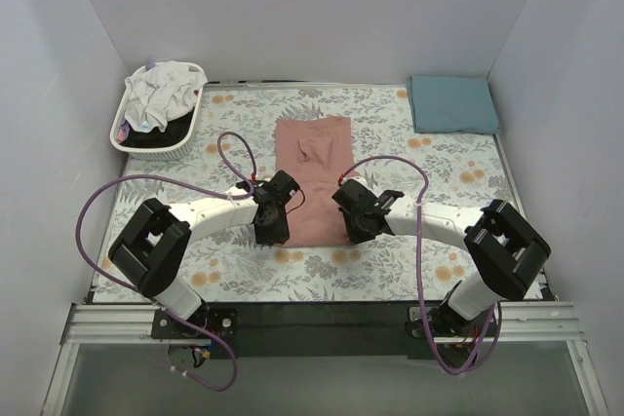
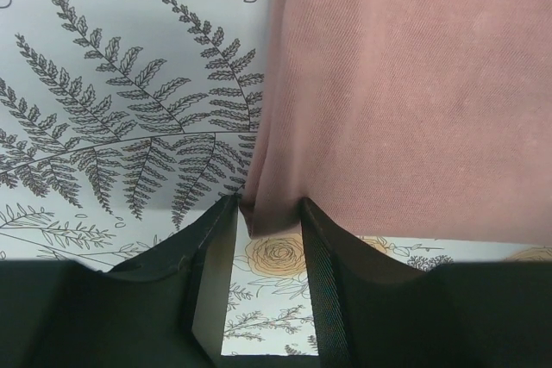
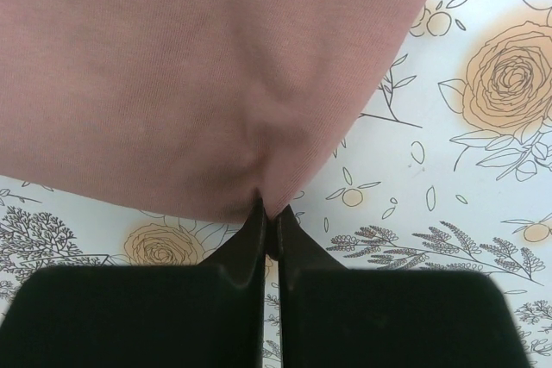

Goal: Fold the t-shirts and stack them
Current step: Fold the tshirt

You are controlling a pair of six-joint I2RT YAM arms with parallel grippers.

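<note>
A dusty-pink t-shirt lies partly folded as a long strip in the middle of the floral cloth. My left gripper is at its near left corner. In the left wrist view the jaws stand apart, with the pink t-shirt's corner fold between the fingertips. My right gripper is at the near right corner. Its jaws are shut on a pinch of the pink t-shirt's hem. A folded teal-blue t-shirt lies at the far right.
A white slatted basket at the far left holds white tees and dark cloth. The grey-and-orange floral cloth covers the table. White walls close in the left, right and far sides.
</note>
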